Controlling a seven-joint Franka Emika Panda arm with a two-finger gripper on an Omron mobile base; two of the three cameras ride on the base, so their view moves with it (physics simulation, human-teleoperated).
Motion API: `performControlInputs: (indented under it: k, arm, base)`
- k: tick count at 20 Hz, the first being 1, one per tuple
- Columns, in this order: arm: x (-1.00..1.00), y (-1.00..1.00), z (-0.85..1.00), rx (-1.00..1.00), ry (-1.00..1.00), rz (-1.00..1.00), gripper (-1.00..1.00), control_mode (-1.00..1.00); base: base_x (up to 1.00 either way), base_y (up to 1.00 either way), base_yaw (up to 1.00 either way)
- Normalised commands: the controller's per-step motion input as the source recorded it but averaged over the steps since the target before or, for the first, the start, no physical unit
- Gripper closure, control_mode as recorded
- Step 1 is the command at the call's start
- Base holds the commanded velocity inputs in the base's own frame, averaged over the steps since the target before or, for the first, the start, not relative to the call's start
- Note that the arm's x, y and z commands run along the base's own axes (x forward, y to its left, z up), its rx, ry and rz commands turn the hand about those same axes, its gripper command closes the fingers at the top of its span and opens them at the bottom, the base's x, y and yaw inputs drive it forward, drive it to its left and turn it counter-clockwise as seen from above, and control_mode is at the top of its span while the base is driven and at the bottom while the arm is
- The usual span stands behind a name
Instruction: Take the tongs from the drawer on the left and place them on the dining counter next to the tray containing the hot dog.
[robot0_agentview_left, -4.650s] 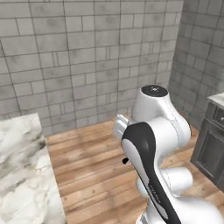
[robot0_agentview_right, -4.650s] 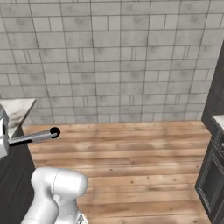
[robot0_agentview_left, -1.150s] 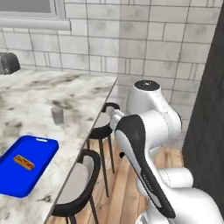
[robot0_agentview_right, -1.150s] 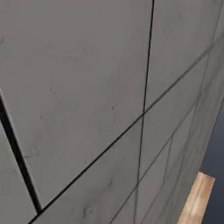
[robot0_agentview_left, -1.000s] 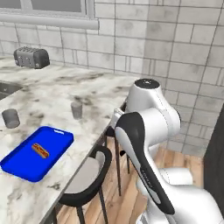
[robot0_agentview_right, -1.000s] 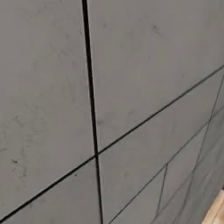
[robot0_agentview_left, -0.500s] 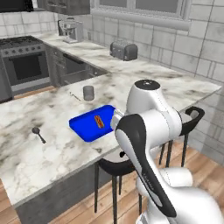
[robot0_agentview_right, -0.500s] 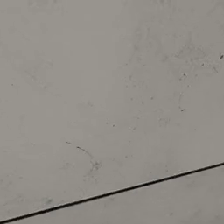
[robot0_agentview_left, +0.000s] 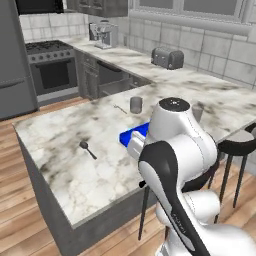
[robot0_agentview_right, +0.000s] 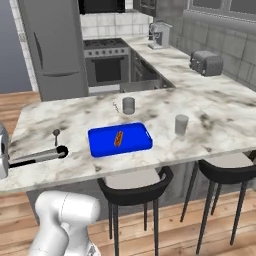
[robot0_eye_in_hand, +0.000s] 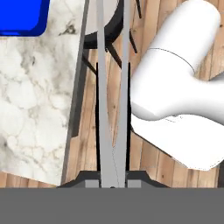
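Observation:
My gripper (robot0_eye_in_hand: 113, 182) is shut on the tongs (robot0_eye_in_hand: 112, 87), whose two silver-grey arms run straight up the hand view. In the right base view the tongs (robot0_agentview_right: 37, 156) stick out level from the hand at the left edge, black end toward the blue tray (robot0_agentview_right: 120, 139). The hot dog (robot0_agentview_right: 118, 138) lies in the middle of that tray on the dining counter (robot0_agentview_right: 165, 107). Seen from the hand, the tongs hang over a stool and the wood floor, just off the counter's (robot0_eye_in_hand: 35, 100) edge, and a tray corner (robot0_eye_in_hand: 22, 17) shows top left. The drawer is out of view.
On the counter are a small dark spoon (robot0_agentview_right: 56, 134), a grey cup (robot0_agentview_right: 129, 105) behind the tray and another cup (robot0_agentview_right: 181, 124) to its right. Black stools (robot0_agentview_right: 135, 187) stand along the near edge. A toaster (robot0_agentview_right: 206, 62), stove (robot0_agentview_right: 106, 65) and fridge (robot0_agentview_right: 52, 47) line the far side.
The camera has swung with the base: the right base view went from a close grey wall to the whole counter, and the left base view now looks along the counter toward the stove.

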Motion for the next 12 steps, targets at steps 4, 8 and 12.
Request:
performControlInputs:
  k: [4,8,12]
  arm:
    - [0.00,0.00,0.00,0.00,0.00,0.00,1.00,1.00]
    - [0.00,0.00,0.00,0.00,0.00,0.00,1.00,1.00]
    - [0.64,0.01,0.00,0.01,0.01,-0.12,1.00,-1.00]
  base:
    - [0.97,0.13,0.00]
    - [0.88,0.01,0.00]
    - [0.18,0.00,0.00]
